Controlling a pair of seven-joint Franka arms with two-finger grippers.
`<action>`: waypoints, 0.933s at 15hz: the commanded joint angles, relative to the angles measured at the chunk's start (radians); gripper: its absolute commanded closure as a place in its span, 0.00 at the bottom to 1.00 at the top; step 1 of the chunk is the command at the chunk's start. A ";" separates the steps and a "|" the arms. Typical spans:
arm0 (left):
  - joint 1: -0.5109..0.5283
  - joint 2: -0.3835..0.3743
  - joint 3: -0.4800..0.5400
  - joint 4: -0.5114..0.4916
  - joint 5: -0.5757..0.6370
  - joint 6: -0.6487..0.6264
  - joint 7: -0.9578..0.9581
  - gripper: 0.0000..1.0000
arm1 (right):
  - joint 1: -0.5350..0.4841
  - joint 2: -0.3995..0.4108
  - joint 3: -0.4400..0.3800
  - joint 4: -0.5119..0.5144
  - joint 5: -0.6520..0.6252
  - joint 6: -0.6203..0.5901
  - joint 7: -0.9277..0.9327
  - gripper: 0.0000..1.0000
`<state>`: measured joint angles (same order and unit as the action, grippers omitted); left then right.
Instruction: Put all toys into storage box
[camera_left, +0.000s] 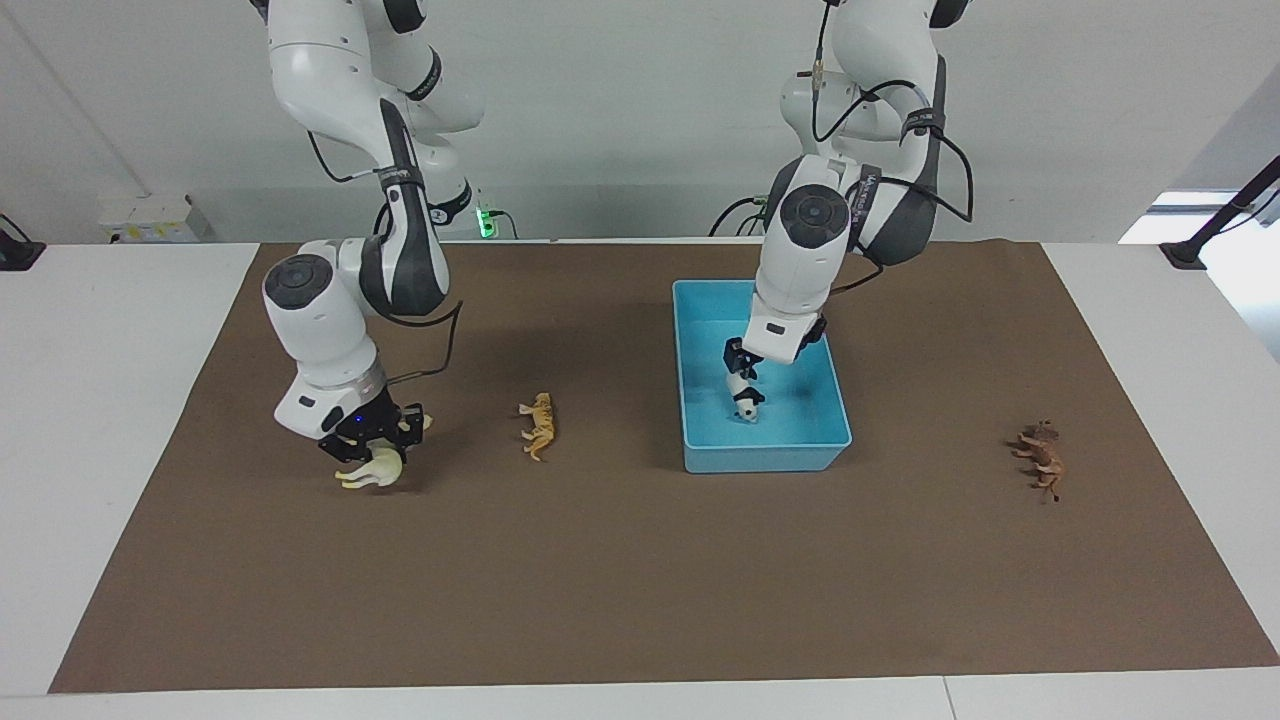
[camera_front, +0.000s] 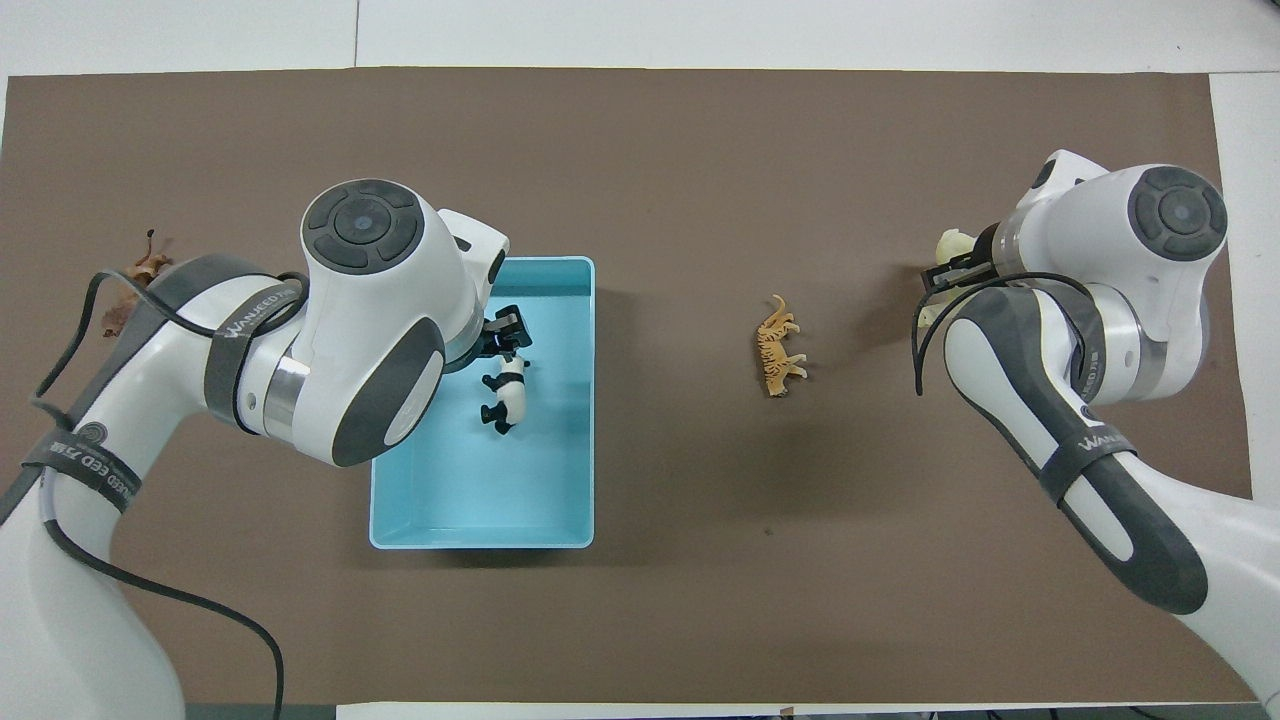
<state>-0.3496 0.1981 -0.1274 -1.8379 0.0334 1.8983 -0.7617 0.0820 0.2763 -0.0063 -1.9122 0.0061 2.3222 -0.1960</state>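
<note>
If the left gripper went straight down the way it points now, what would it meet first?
The left gripper points steeply down over the storage box. First in that line is the panda, right at its fingertips; whether the panda still hangs or already rests on the box floor is unclear. Below that, the floor.

Setting: a robotics laboratory test cell. Two white Franka arms, the left arm (camera_left: 850, 220) and the right arm (camera_left: 340, 300), are mounted at one edge of a white table (camera_left: 110, 400). A brown mat (camera_left: 640, 570) defines the work surface. Exposed cables (camera_left: 740, 212) and green status lights (camera_left: 487, 217) sit at the arm bases before a plain white wall (camera_left: 620, 110).
</note>
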 joint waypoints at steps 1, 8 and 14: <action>0.020 -0.048 0.017 -0.034 0.006 0.004 0.015 0.00 | 0.073 -0.037 0.006 0.082 0.101 -0.136 0.105 1.00; 0.331 -0.034 0.019 -0.004 0.057 0.048 0.535 0.00 | 0.476 -0.034 0.014 0.191 0.270 -0.057 0.798 1.00; 0.543 -0.002 0.023 -0.009 0.068 0.227 0.789 0.00 | 0.737 0.070 0.012 0.171 0.310 0.156 1.022 1.00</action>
<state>0.1726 0.1797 -0.0945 -1.8391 0.0789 2.0541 0.0026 0.7651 0.2838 0.0125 -1.7431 0.2952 2.4021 0.7687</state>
